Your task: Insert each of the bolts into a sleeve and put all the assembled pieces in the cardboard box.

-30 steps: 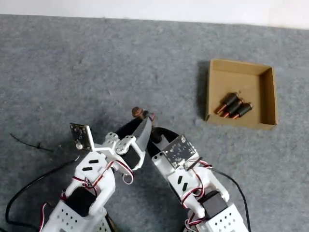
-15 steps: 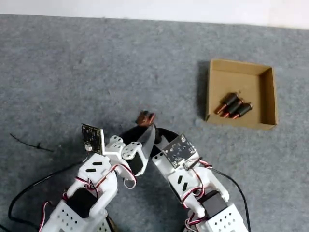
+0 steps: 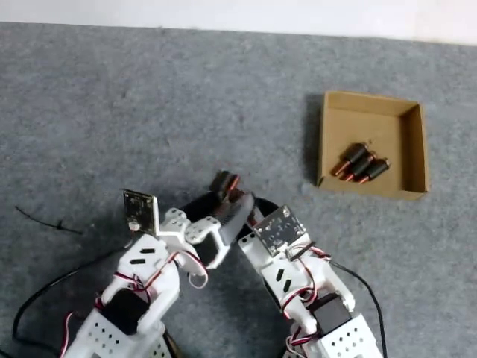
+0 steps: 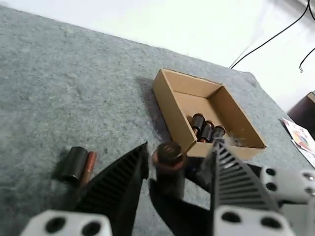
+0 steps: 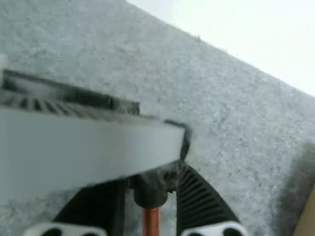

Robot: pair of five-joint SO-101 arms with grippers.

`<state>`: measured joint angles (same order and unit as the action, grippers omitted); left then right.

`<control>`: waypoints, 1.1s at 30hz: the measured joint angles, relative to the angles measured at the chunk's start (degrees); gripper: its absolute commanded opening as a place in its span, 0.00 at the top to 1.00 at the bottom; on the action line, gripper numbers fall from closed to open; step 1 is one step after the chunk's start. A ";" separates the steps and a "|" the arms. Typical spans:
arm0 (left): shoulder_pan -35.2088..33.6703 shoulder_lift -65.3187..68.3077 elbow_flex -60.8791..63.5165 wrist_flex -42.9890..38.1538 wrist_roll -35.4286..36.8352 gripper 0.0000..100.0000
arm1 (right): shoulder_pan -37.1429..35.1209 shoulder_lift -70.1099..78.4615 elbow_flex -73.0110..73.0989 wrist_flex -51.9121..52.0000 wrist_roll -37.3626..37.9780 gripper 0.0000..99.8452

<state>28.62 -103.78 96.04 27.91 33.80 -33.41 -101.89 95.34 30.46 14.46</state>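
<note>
Left wrist view: my left gripper [image 4: 180, 147] gapes wide either side of an upright bolt [image 4: 169, 156], my right gripper [image 5: 151, 181] clamped tight on the black sleeve around it; 3 assembled pieces [image 4: 206, 129] lie inside the cardboard box [image 4: 170, 105].

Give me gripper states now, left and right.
Left gripper: open, jaws either side of the bolt.
Right gripper: shut on the black sleeve around that bolt.
</note>
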 measured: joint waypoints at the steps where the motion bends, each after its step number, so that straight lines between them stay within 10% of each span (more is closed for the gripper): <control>1: -1.23 0.00 -0.26 0.00 0.62 0.83 | 0.00 0.00 0.00 0.00 0.00 1.00; 13: -17.32 0.00 -2.37 0.00 11.34 0.89 | 3.60 0.00 0.09 -0.88 0.00 1.00; 33: -18.46 0.00 0.00 -4.48 5.63 0.99 | 20.40 0.00 0.35 -12.57 -6.24 1.00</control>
<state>10.15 -103.78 96.04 23.43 39.43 -13.01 -101.89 95.69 17.89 8.22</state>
